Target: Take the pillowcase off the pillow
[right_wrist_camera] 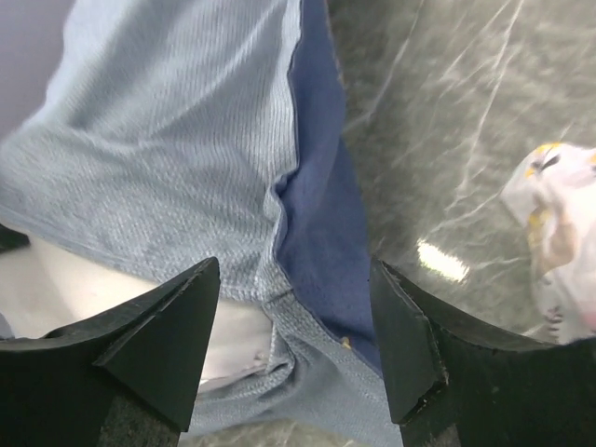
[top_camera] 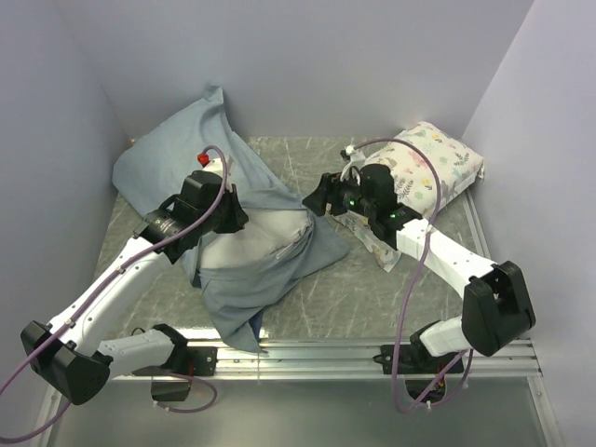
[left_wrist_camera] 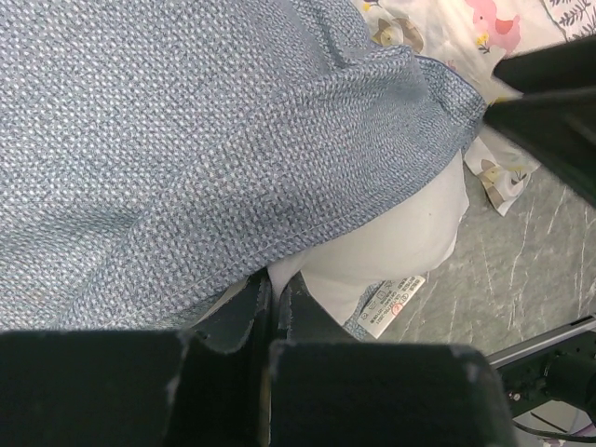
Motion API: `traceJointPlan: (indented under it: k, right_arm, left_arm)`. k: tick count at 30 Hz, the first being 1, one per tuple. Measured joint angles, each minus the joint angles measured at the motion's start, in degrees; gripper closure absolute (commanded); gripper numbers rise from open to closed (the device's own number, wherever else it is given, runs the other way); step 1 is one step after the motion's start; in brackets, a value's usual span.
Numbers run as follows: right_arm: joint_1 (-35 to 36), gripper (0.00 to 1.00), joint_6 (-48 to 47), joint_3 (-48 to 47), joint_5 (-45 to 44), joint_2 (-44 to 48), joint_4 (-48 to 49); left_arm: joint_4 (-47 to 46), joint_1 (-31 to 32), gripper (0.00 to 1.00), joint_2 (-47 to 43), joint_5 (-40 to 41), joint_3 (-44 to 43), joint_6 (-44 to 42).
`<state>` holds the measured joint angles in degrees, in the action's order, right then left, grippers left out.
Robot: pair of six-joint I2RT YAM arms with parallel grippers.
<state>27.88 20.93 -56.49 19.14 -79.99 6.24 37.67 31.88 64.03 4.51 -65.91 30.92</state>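
Note:
The pillowcase (top_camera: 247, 279) lies inside out, grey-blue, from the back left corner to the table's front, partly over the white pillow (top_camera: 259, 240). My left gripper (top_camera: 233, 212) sits over the pillow's left part. In the left wrist view it (left_wrist_camera: 272, 291) is shut on a pinch of the pillow (left_wrist_camera: 391, 237), just under the pillowcase's hem (left_wrist_camera: 186, 140). My right gripper (top_camera: 315, 198) is open above the pillowcase's right edge. In the right wrist view it (right_wrist_camera: 293, 335) straddles the hem (right_wrist_camera: 168, 140), where the navy side (right_wrist_camera: 321, 214) and a bit of the pillow (right_wrist_camera: 65, 289) show.
A smaller flower-printed pillow (top_camera: 433, 168) lies at the back right by the wall. A printed cloth (top_camera: 368, 233) lies under my right arm. A care label (left_wrist_camera: 396, 303) hangs off the pillow. Walls close in on three sides; a metal rail (top_camera: 307, 354) runs along the front.

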Motion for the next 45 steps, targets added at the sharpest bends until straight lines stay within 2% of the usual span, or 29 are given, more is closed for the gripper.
traceJointPlan:
  k: [6, 8, 9, 13, 19, 26, 29, 32, 33, 36, 39, 45]
  right_arm:
    - [0.13, 0.29, 0.39, 4.11, 2.38, 0.42, 0.76]
    - [0.13, 0.40, 0.96, 4.92, 3.28, 0.44, 1.53]
    - [0.13, 0.53, 1.55, 5.20, 3.67, 0.44, 1.97]
    - [0.13, 0.86, 3.08, 5.03, 4.42, -0.68, 3.32]
    - [0.22, 0.99, 5.53, -0.70, 1.42, -8.72, 1.46]
    - [-0.22, 0.96, 10.62, -12.92, 0.72, -22.88, 1.22]
    - [-0.39, 0.85, 13.00, -13.86, 4.70, -27.21, 4.13]
    - [-0.39, 0.68, 14.34, -11.74, 7.65, -27.21, 6.86]
    - [-0.46, 0.56, 14.51, -10.47, 8.00, -26.40, 7.52]
    - [-0.85, 0.37, 14.53, -6.62, 6.88, -21.20, 6.05]
    - [-1.99, 0.30, 14.62, -4.15, 4.20, -12.92, 2.05]
    - [-5.81, 0.27, 15.45, -2.19, -0.90, 5.86, -1.46]
  left_arm:
    - [0.00, 0.26, 1.00, 0.00, 0.52, 0.00, 0.13]
    - [-0.02, 0.46, 1.00, 0.00, 0.79, 0.00, 0.20]
    - [-0.02, 0.55, 1.00, 0.00, 0.90, -0.02, 0.20]
    - [0.31, 0.83, 1.00, 0.00, 1.33, -0.44, 0.20]
    - [1.05, 1.38, 1.00, -0.02, 1.36, -1.49, 0.07]
    - [1.36, 1.70, 1.00, -1.33, 1.62, -2.25, 0.22]
    - [1.25, 1.77, 1.00, -2.58, 3.72, -3.21, 1.60]
    - [0.70, 1.95, 1.00, -2.84, 7.10, -4.13, 4.13]
    - [-0.15, 1.99, 1.00, -2.82, 8.50, -4.26, 5.22]
    - [-2.43, 2.03, 1.00, -2.29, 11.58, -4.72, 7.89]
    - [-5.03, 2.12, 1.00, -0.22, 13.57, -5.97, 10.34]
    - [-9.97, 3.21, 1.00, 4.96, 15.89, -7.72, 13.53]
